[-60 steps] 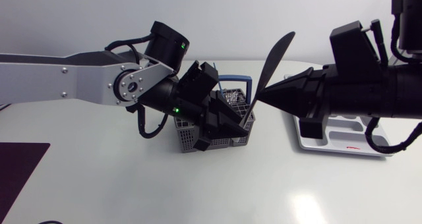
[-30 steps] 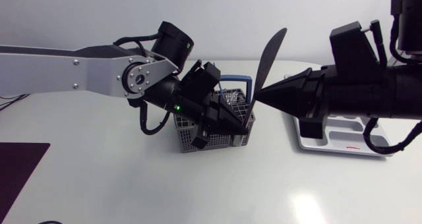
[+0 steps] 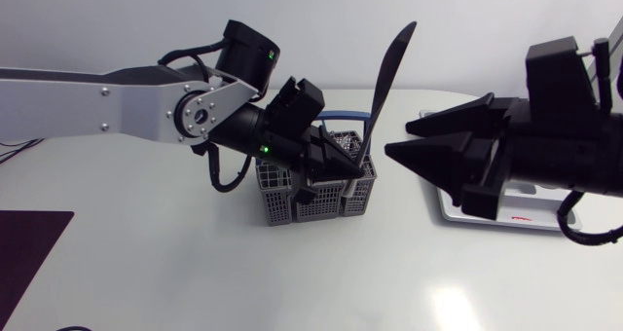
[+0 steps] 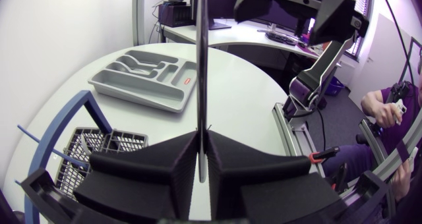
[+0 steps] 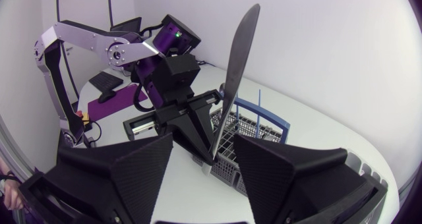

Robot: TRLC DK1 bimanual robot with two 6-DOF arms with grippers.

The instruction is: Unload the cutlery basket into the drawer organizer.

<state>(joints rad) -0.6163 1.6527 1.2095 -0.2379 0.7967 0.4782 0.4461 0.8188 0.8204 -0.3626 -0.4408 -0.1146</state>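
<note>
Head view: grey cutlery basket [image 3: 282,206] at mid-table [image 3: 195,273], its top largely masked by the left gripper [image 3: 350,165] and wrist, blue handle [image 3: 346,117] arching over it. Drawer organizer [image 3: 526,222] off to the right, mostly hidden under the right gripper [image 3: 399,141].

Against a second ago: right gripper drawn back toward the organizer, tip no longer at the long dark utensil [image 3: 389,68], fingers now parted and clear of it. Utensil raised a little and standing nearer upright.

Left gripper clamped on the utensil's lower end from both sides, just above the basket, blade rising well past the fingertips. Likely a knife, though seen only edge-on from the left wrist. From the right wrist, utensil ahead of the spread fingers, in line with the gap, untouched.
</note>
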